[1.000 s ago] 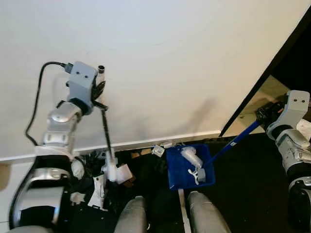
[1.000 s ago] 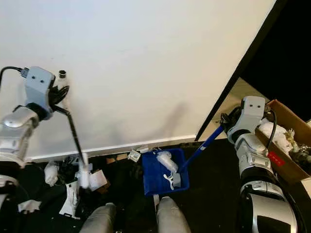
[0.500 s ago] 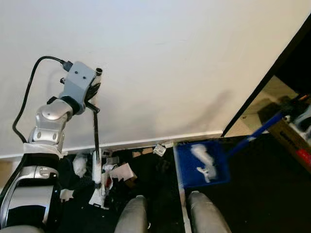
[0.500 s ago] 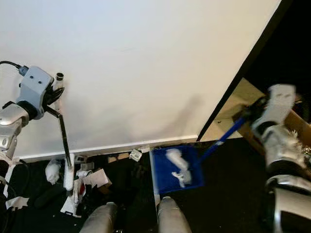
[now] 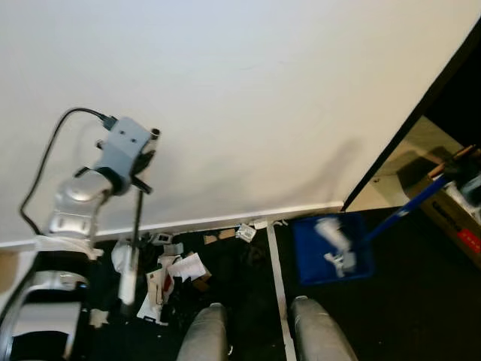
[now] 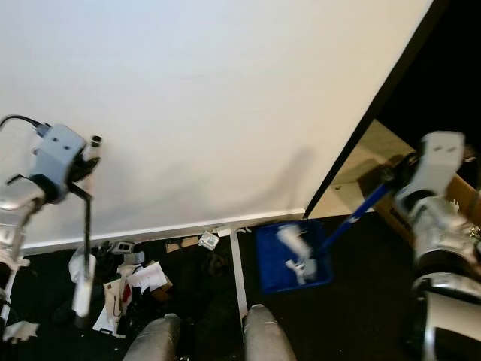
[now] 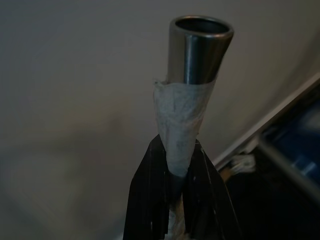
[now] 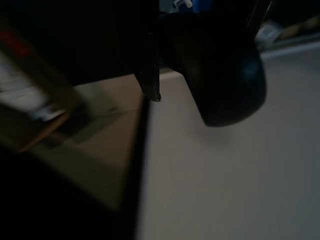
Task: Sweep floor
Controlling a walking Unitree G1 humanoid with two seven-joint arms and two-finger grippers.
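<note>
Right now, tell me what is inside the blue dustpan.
Inside the blue dustpan lie pale pieces of trash, blurred by motion, so I cannot say what they are. Anything beneath them is covered. The right gripper holds the pan's long blue handle.

Plain white wall [image 5: 248, 98] meeting a dark floor [image 5: 391, 316] along a white baseboard [image 5: 225, 220]. A pale strip [image 5: 276, 278] crosses the floor from the baseboard toward the near edge. At right, a black door frame [image 6: 376, 105] borders a tan surface [image 5: 409, 154].
</note>
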